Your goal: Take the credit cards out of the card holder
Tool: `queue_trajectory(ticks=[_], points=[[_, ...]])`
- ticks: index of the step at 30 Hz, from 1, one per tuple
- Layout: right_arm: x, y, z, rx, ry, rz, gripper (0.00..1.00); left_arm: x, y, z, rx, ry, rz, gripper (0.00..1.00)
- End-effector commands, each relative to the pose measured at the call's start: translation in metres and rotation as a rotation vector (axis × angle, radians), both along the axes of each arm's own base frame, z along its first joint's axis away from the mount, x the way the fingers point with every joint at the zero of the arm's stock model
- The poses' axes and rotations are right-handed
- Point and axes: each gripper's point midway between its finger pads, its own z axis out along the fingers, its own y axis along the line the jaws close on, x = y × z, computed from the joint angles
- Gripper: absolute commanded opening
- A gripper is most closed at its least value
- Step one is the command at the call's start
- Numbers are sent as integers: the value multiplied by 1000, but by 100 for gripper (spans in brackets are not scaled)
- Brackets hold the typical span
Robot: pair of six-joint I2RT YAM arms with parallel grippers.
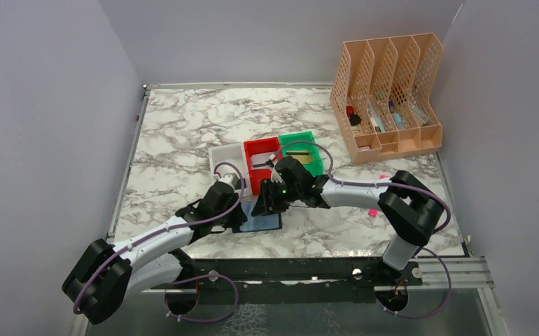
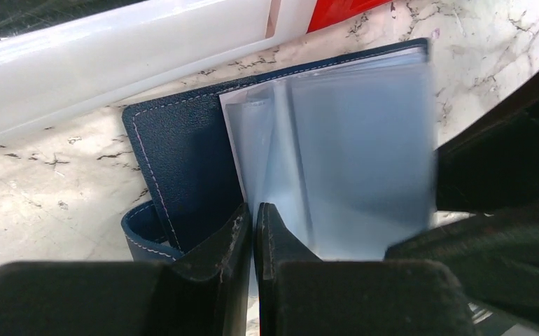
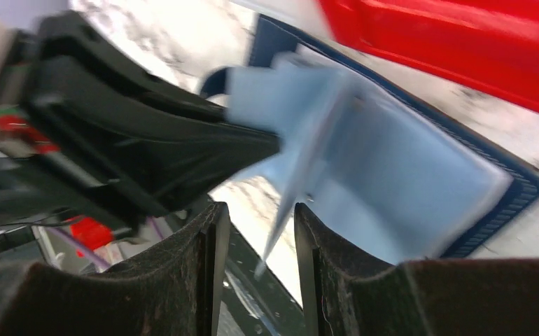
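The card holder (image 1: 261, 222) lies open on the marble table, navy cover (image 2: 183, 161) down, its clear pale-blue sleeves (image 2: 351, 154) fanned upward. My left gripper (image 2: 254, 210) is at the sleeves' near edge, its jaws pressed almost together on a thin sleeve leaf. In the right wrist view a raised sleeve (image 3: 309, 133) hangs down between the fingers of my right gripper (image 3: 256, 210), which stands open and touches nothing. Both grippers meet over the holder in the top view, left (image 1: 244, 212) and right (image 1: 268, 203). No credit cards show in the sleeves. A tan-gold card (image 1: 302, 155) lies in the green bin.
White bin (image 1: 223, 155), red bin (image 1: 260, 145) and green bin (image 1: 298, 136) stand in a row just behind the holder. A peach file organizer (image 1: 386, 98) is at the back right. A small pink stick (image 1: 372, 212) lies near the right arm.
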Motion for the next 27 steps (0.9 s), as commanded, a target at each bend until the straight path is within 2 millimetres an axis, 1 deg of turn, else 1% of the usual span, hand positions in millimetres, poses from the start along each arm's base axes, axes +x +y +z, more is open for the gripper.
queue_trajectory(ticks=[1, 3, 6, 10, 14, 16, 19, 23, 25, 27], points=[[0, 33, 42, 167, -43, 90, 44, -12, 0, -7, -12, 36, -12, 10], [-2, 36, 47, 177, -52, 103, 44, -12, 0, -6, -19, 31, -10, 10], [-3, 37, 44, 169, -50, 108, 44, -10, 0, -3, -23, 20, -4, 10], [-3, 40, 31, 136, -25, 123, 44, -7, 2, 1, -24, 6, 21, 11], [-1, 39, 19, 92, -28, 112, 43, -3, 9, 7, -17, -11, 74, 15], [2, 33, 13, 50, -39, 92, 42, -1, 14, 12, -7, -23, 113, 20], [7, 24, 6, 2, -58, 54, 41, 4, 25, 25, 15, -50, 176, 33], [5, 18, -5, -27, -54, 47, 40, 11, 38, 45, 24, -99, 253, 39], [4, 14, -14, -48, -41, 46, 39, 15, 39, 57, 5, -134, 269, 41], [3, 11, -21, -60, -36, 39, 38, 18, 37, 66, -14, -162, 261, 44]])
